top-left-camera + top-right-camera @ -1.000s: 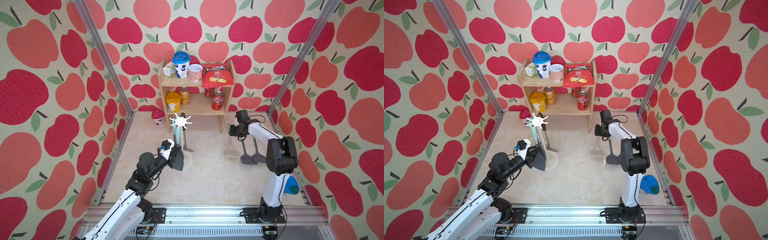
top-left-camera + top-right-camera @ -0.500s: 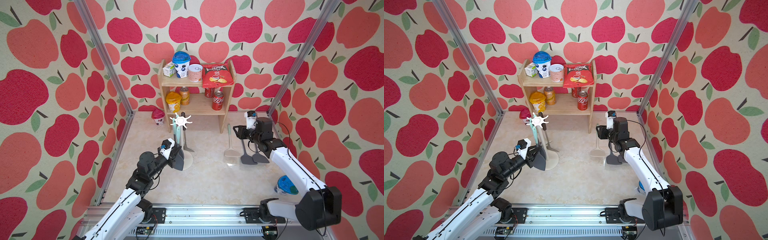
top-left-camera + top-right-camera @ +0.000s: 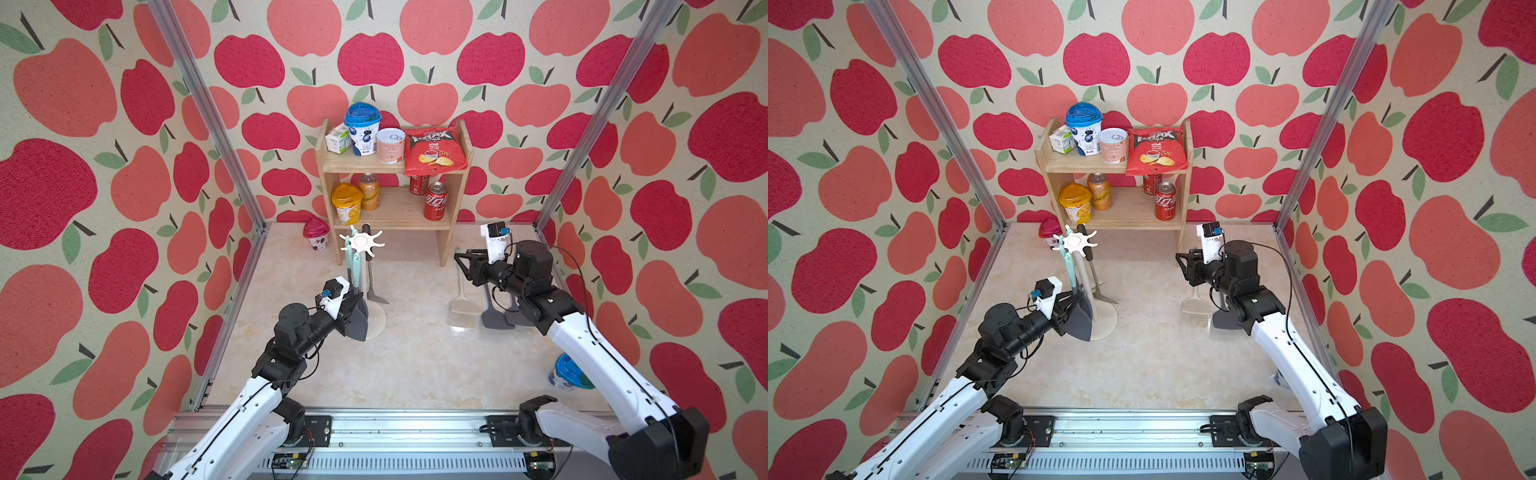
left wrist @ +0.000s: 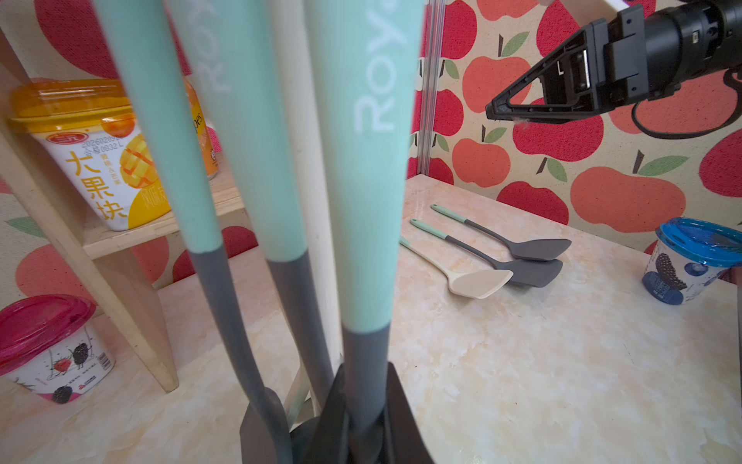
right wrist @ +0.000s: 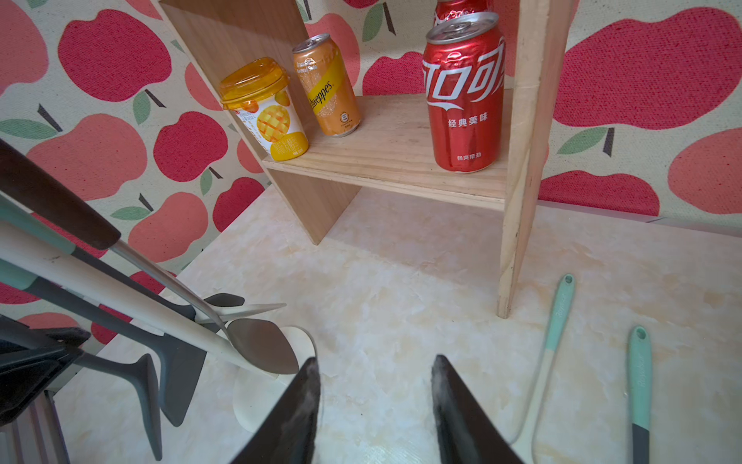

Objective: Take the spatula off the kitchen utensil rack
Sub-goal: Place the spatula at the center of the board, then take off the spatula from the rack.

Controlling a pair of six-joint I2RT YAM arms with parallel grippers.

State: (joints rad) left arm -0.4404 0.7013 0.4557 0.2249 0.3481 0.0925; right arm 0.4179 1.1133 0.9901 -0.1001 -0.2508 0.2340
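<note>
Mint-handled spatula (image 4: pixel 367 201) hangs on the kitchen utensil rack (image 3: pixel 361 244), my left jaws clamped on its grey neck, right jaws apart; I fear a sideways tug topples the rack

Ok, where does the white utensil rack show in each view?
Top view: rack, just left of centre, before the wooden shelf.
Top view: rack, left of centre.
Left wrist: rack pole close up, between mint handles.
Right wrist: rack pole, slanting among hanging utensils.
Shared landmark: yellow-lidded cup on the shelf.
</note>
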